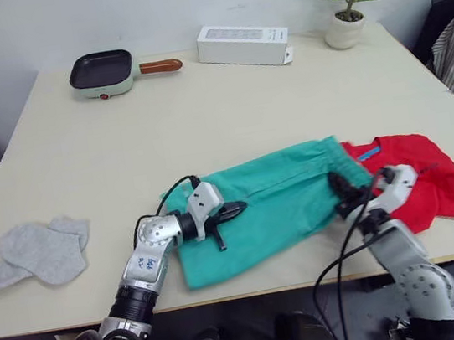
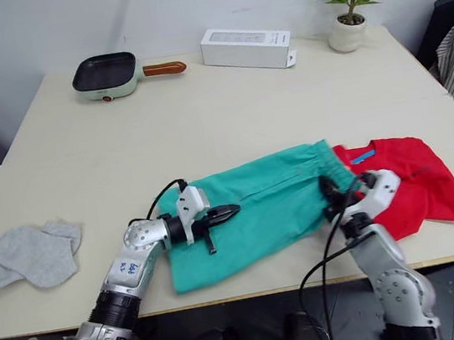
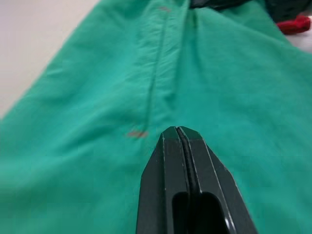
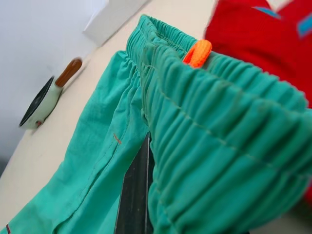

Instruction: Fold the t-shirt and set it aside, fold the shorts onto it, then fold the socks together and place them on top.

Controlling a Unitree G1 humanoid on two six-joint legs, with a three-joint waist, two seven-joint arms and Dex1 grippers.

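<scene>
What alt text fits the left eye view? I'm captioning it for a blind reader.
Teal shorts lie spread on a beige table, their waistband over a red t-shirt. The left gripper, shut, rests on the shorts; the right gripper is at the waistband. Grey socks lie far left.

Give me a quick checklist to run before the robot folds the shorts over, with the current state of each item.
1. Right gripper has the waistband of the shorts: ok, fabric is bunched over a finger in the right wrist view.
2. Left gripper gripping shorts: not ok, shut on nothing, over the fabric.
3. T-shirt folded and set aside: ok, folded at the right.
4. Shorts overlapping t-shirt: ok, partly.
5. Socks out of the way: ok, apart at the table's left edge.
</scene>
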